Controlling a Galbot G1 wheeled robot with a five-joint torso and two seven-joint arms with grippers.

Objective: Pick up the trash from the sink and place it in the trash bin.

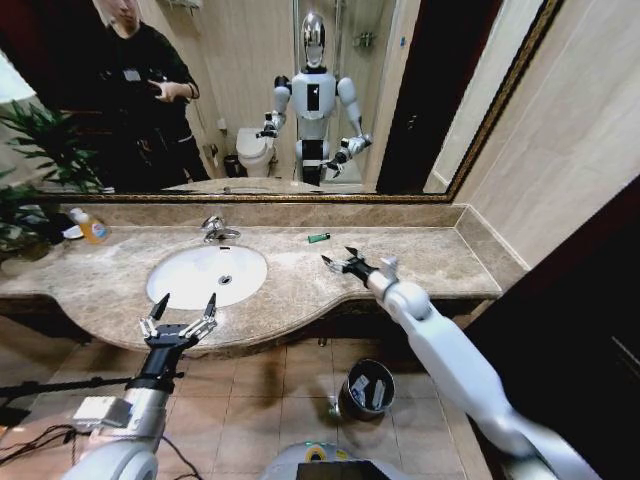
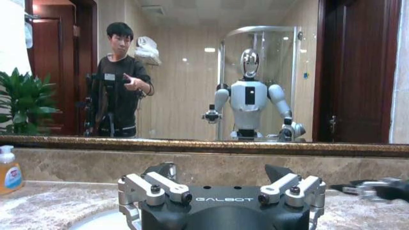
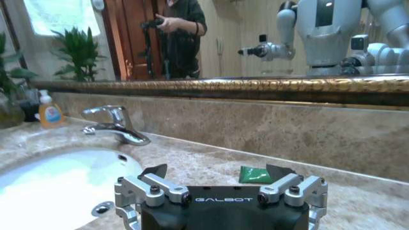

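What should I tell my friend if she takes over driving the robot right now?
Left gripper: open, empty, at the front edge of the counter by the sink.
Right gripper: open, empty, low over the counter, pointing toward the small green piece near the back wall.
Sink: the basin looks empty.
Trash bin: on the floor under the counter, with some white pieces already inside.
Done: sink looks cleared.
Left: the green piece on the counter, not yet grabbed.

"GALBOT" read in white letters on black body of left gripper (image 2: 221,184), just behind its fingers. Same word stood on right gripper (image 3: 219,183) body. Soap bottle (image 2: 9,171) label unreadable.
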